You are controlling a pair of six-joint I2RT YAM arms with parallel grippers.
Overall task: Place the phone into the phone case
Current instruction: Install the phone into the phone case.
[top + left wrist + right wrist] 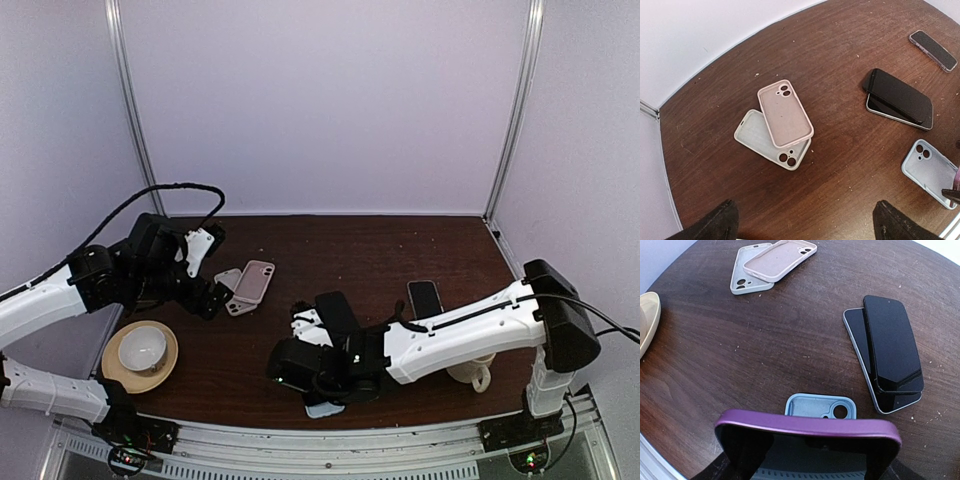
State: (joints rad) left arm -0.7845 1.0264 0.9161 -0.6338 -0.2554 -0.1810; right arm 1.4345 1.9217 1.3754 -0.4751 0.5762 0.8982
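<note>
White shells over black joints on the left arm and right arm — black cables trailing.

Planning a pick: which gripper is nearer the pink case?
Left. The left gripper hovers beside the pink case; the right gripper, holding a purple phone, is farther off, front-centre.

Glossy purple phone, matt blue case

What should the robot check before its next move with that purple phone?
1. Purple phone gripped in the right jaws: ok.
2. Blue case beneath it, empty: ok.
3. Phone lined up with the case: cannot tell, the phone hides most of it.
4. Stacked phones apart from the blue case: ok.
5. Left jaws open, holding nothing: ok.
</note>
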